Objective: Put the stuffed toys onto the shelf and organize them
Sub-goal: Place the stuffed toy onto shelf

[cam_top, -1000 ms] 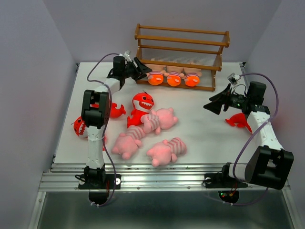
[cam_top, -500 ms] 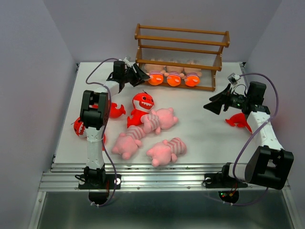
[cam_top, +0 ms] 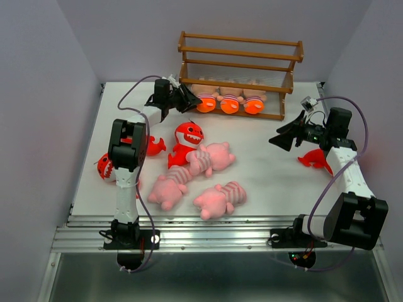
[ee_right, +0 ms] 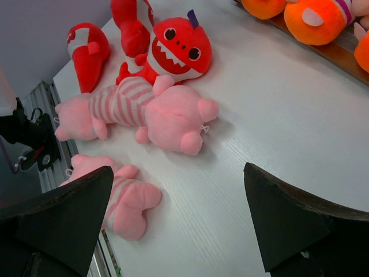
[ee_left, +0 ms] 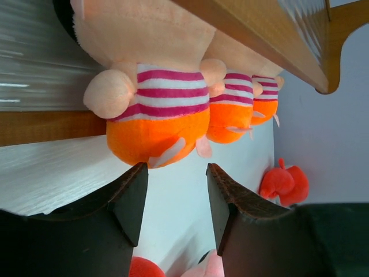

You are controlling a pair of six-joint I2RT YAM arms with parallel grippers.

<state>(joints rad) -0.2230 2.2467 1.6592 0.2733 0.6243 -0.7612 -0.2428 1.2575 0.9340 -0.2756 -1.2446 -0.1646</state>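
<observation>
The shelf stands at 12 o'clock on the table, and three orange-footed dolls sit on its lowest level. The left gripper waits just before the leftmost doll, with fingers partly apart and holding nothing. The right gripper, at 3 o'clock, is spread wide and empty. The pink animals and sharks lie unplaced near the centre. If the left gripper swings carelessly, a finger may hook the doll's foot and drag it off.
</observation>
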